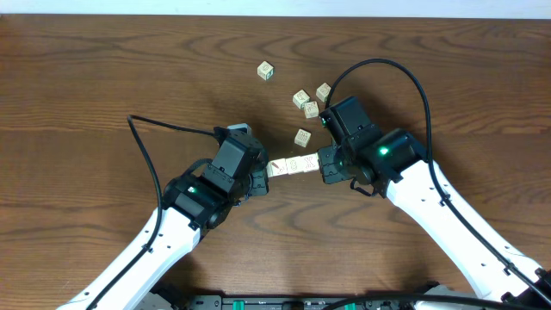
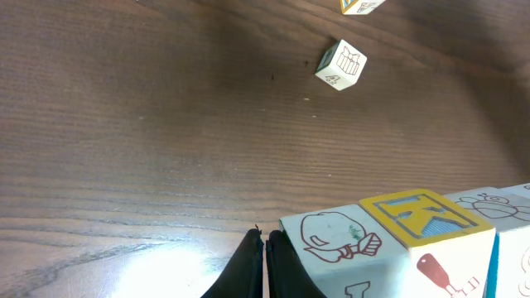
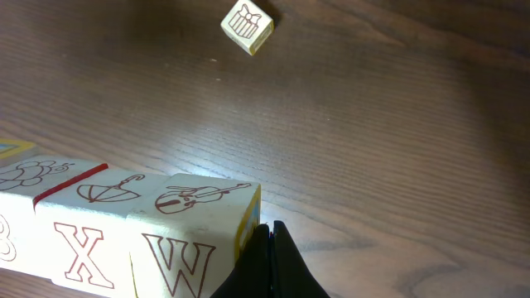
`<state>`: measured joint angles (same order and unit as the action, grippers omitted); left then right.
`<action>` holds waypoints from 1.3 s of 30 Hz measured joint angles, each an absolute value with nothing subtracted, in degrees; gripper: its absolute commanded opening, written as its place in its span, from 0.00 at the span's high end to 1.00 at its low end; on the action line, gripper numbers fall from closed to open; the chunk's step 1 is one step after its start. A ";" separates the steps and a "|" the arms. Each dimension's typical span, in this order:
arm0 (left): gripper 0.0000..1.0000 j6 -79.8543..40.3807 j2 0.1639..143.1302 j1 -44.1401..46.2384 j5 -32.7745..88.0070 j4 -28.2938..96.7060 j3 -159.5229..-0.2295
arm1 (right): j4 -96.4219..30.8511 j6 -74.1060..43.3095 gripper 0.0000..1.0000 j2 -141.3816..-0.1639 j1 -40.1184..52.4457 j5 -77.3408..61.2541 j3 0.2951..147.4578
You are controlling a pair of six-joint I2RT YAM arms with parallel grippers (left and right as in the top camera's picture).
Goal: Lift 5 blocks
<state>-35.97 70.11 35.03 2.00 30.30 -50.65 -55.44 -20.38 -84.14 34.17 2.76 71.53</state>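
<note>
Cream row of blocks [image 1: 293,165] spans btwn left tool [image 2: 264,242] & right tool [image 3: 270,236]; both tools fully closed, gripping nothing, tips butted on row ends; keep squeeze equal, raise both level & slow, else row prob. buckles onto worktop [image 1: 86,86].

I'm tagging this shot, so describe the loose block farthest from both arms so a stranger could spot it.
On the wooden table, find the row of blocks pressed between the left gripper and right gripper. Past it lie five loose blocks; your block sits alone, top left overhead, while the other four cluster nearer the right gripper.
</note>
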 measured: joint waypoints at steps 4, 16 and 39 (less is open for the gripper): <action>0.93 -35.97 70.11 35.03 2.00 30.65 -50.65 | -55.40 -20.43 0.99 -84.38 34.17 2.72 71.53; 0.93 -35.99 73.17 35.03 1.91 31.09 -50.72 | -54.94 -20.43 0.99 -87.50 34.37 3.16 71.53; 0.93 -36.16 73.54 34.26 -1.08 29.30 -50.72 | -51.62 -21.96 0.99 -88.55 34.37 1.87 71.53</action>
<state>-36.16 73.54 34.26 -1.08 29.30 -50.72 -51.62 -21.96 -88.55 34.37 1.87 71.53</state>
